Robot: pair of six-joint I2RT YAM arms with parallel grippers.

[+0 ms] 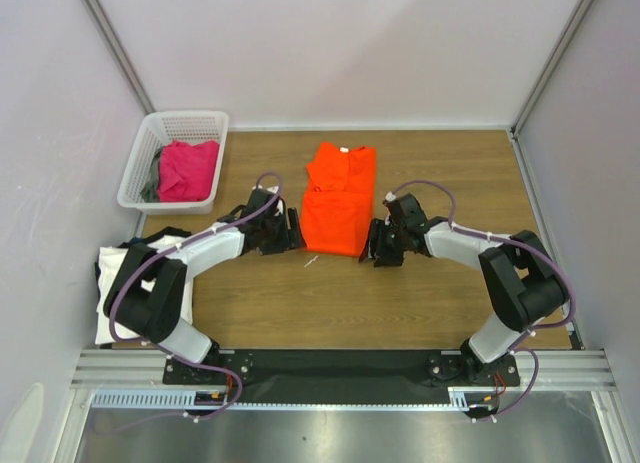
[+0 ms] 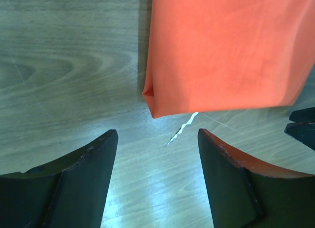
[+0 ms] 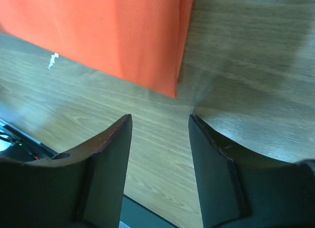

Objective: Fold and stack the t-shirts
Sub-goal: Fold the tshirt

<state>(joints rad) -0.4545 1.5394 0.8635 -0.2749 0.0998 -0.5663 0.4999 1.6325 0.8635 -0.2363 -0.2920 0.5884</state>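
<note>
A bright orange t-shirt [image 1: 340,198] lies folded lengthwise in the middle of the wooden table, collar end far. My left gripper [image 1: 293,229] stands open just off its near-left corner [image 2: 153,107], nothing between the fingers [image 2: 88,169]. My right gripper [image 1: 374,245] is open just off the near-right corner [image 3: 170,87], also holding nothing. A magenta-pink t-shirt [image 1: 187,169] and a grey one [image 1: 152,178] lie in the basket. White [image 1: 115,303] and dark [image 1: 150,238] t-shirts lie at the left edge, partly hidden by the left arm.
The white lattice basket [image 1: 160,133] stands at the far left corner. A small white scrap of thread [image 1: 312,260] lies on the wood near the shirt's front edge. Grey walls close in the table on three sides.
</note>
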